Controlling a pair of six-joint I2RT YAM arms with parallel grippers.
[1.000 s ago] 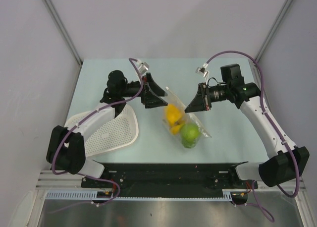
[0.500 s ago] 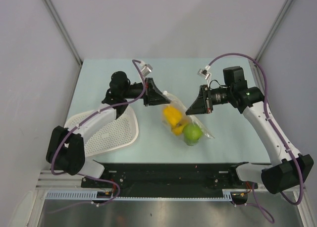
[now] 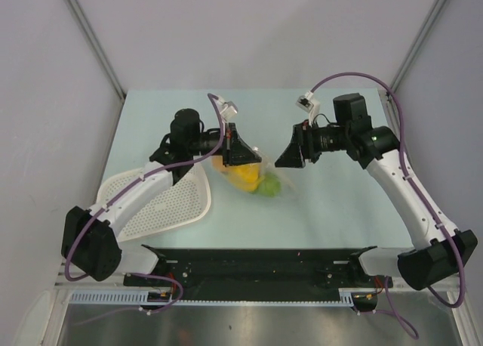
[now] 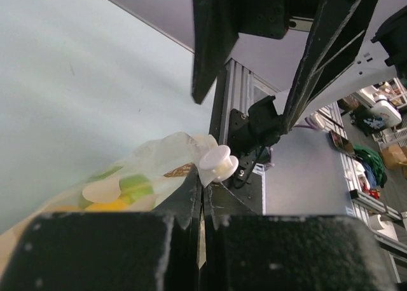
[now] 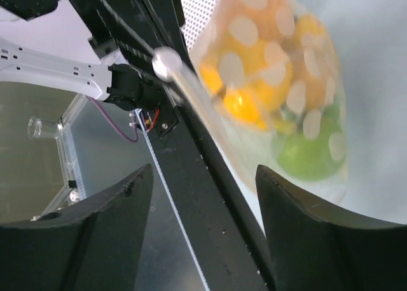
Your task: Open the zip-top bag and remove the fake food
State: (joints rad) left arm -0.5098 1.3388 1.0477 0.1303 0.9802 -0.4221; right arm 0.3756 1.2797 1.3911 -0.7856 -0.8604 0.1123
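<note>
Your left gripper [image 3: 253,159] clamps the zip-top bag [image 3: 269,183], fake food [image 3: 244,177] inside, mid-bench. Your right gripper [image 3: 281,161] gapes, empty.

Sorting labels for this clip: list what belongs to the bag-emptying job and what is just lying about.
Belongs to the job:
- zip-top bag, pinched at its edge by the shut left gripper
- fake food, inside the bag
- right gripper, open, close to the bag

Just lying about:
- white perforated basket, under the left arm
</note>
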